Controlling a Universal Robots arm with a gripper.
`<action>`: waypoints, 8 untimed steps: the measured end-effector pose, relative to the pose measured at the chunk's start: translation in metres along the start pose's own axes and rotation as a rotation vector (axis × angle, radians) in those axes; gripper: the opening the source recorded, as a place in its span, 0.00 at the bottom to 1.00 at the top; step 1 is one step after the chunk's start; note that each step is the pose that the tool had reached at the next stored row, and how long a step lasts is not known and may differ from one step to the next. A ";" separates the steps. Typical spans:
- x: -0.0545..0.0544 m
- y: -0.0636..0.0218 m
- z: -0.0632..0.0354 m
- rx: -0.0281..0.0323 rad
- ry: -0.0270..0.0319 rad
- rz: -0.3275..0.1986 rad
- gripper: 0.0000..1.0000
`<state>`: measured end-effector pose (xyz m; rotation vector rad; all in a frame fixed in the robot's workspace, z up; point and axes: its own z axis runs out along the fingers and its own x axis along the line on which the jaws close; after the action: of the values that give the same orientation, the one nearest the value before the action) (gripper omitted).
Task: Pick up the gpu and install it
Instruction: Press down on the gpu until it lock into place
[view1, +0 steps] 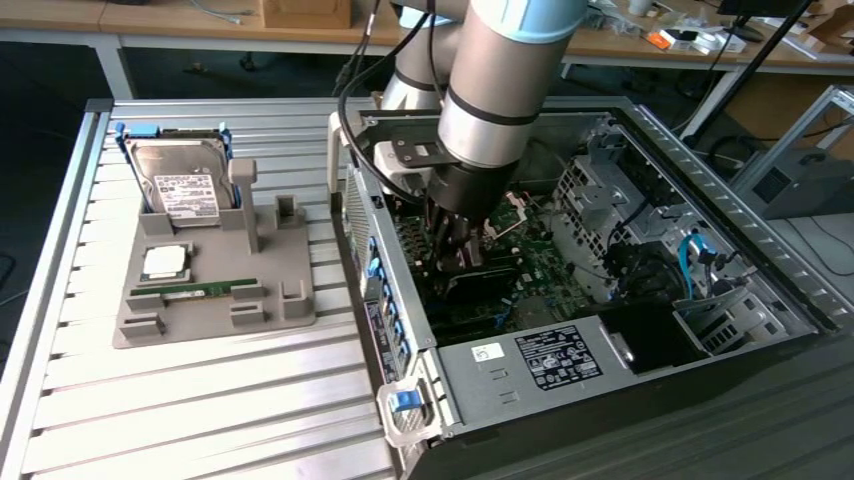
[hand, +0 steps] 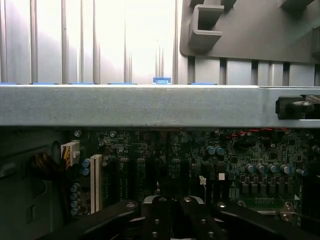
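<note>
From the exterior view, I see my arm reaching down into an open computer case (view1: 641, 330) that lies on its side on a slatted metal desk (view1: 200, 400). My tool (view1: 461, 250) is low inside the case, over the green motherboard (view1: 534, 250), with its fingers drawn fully together. Directly under the fingertips sits the gpu (view1: 474, 285), a dark flat card standing on edge among the expansion slots near the case's rear wall; the tool looks to be touching its upper edge, though I cannot tell whether it actually grips it. Toward the exterior view's right, the case also holds drive cages, a bundle of cables with a blue one, and a black box at the near corner. On the exterior view's left, a grey parts tray (view1: 214, 300) rests on the desk. It holds a silver hard drive (view1: 180, 185) with a white label leaning upright at the far end, a square processor chip (view1: 166, 262) lying flat in the middle, and a narrow green memory stick (view1: 194, 289) just beside it.

At the wrist view, the tool's (hand: 170, 207) dark fingers meet closely together. Beyond them lies the motherboard (hand: 200, 160) with a white slot and rows of capacitors, then the case's grey metal wall (hand: 140, 105), and past it the desk's slats and a corner of the tray (hand: 240, 30).
</note>
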<state>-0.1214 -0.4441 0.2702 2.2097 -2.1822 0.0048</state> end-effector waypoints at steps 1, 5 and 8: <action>0.000 0.0000 -0.0019 0.0009 -0.0014 0.000 0.11; 0.001 0.0004 -0.0175 -0.0003 0.0007 0.000 0.11; 0.001 -0.0002 -0.0186 -0.0003 0.0007 0.000 0.11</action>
<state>-0.1208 -0.4443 0.2889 2.2095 -2.1814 0.0051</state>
